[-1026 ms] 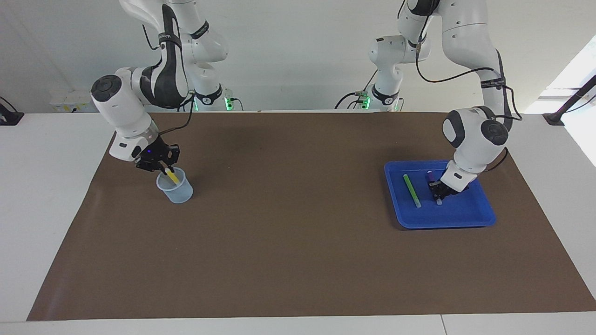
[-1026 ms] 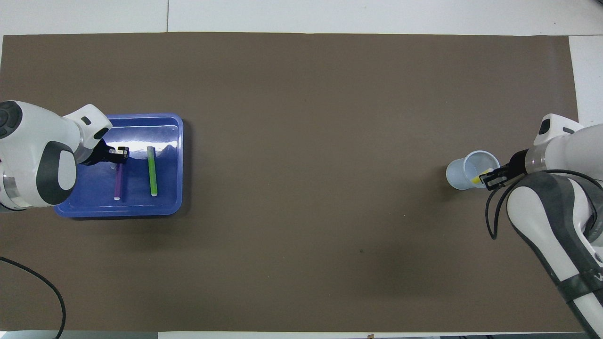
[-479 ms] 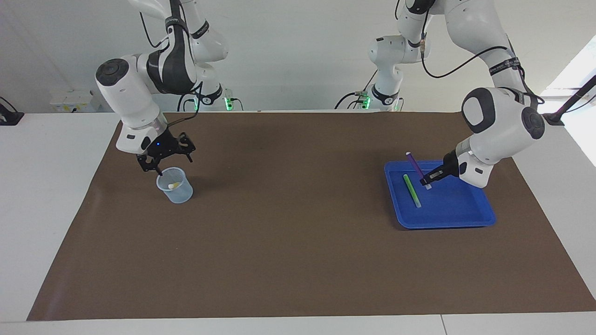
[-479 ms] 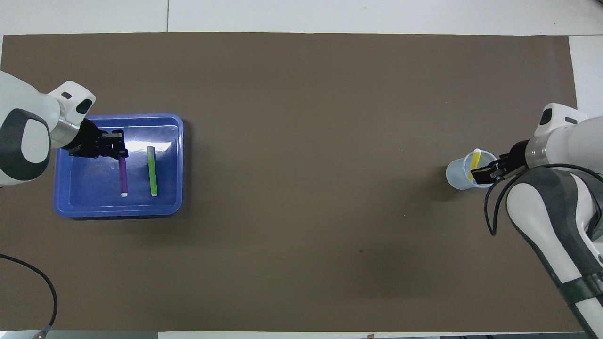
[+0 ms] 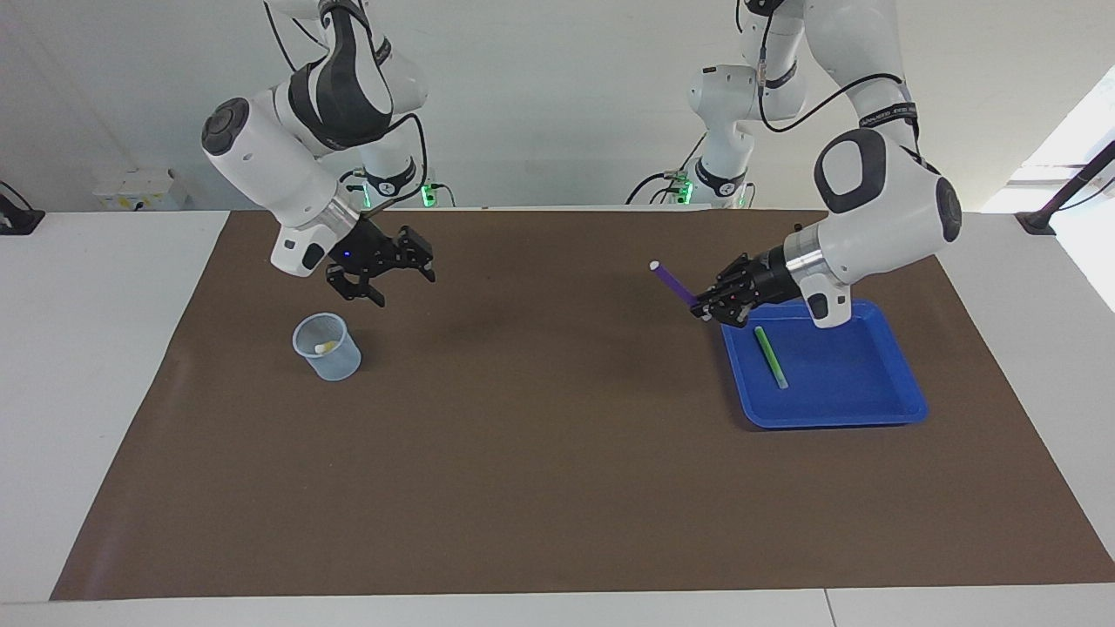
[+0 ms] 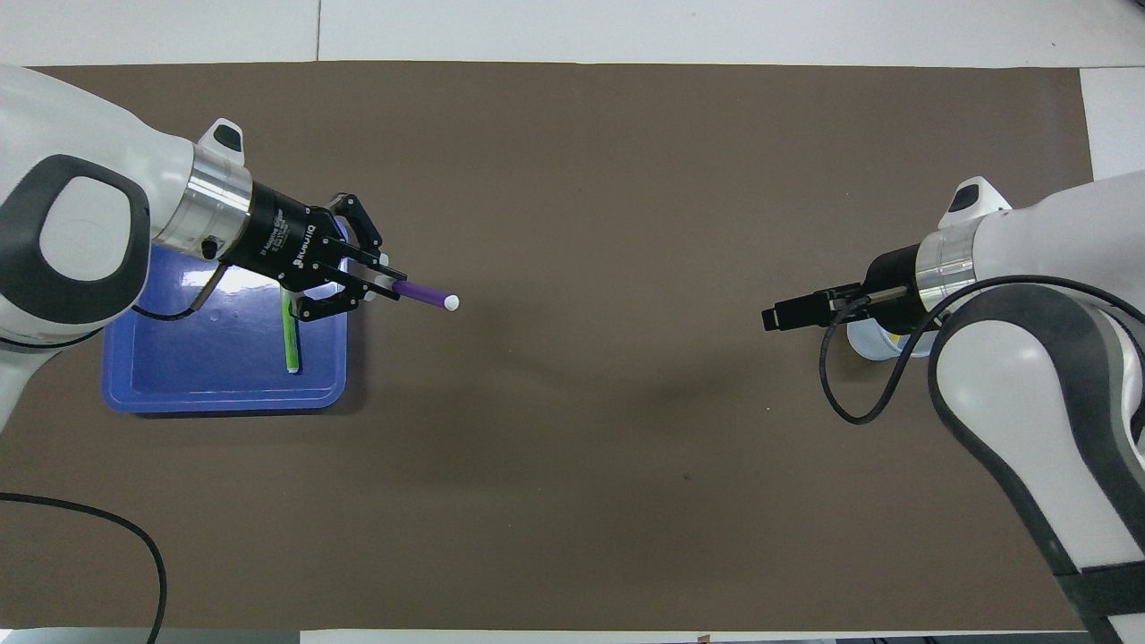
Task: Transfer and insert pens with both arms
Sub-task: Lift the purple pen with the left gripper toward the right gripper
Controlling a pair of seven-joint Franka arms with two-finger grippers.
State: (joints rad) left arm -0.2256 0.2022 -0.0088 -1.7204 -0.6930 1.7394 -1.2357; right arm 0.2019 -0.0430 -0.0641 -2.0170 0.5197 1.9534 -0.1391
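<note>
White wall (image 5: 557, 104), white table (image 5: 87, 366), brown mat (image 5: 540, 453), daylight at window (image 5: 1080, 131).

In the overhead view my right arm (image 6: 1029, 295) covers most of the cup (image 6: 869, 340), so the yellow pen (image 5: 326, 347) inside shows only as a small pale bit there. My left gripper (image 6: 376, 286) hides the gripped end of the purple pen (image 6: 422, 293) and the top of the green pen (image 6: 290, 344). My left arm (image 6: 72, 241) overhangs a corner of the blue tray (image 6: 224, 394). Both arms run past the frame edges.
</note>
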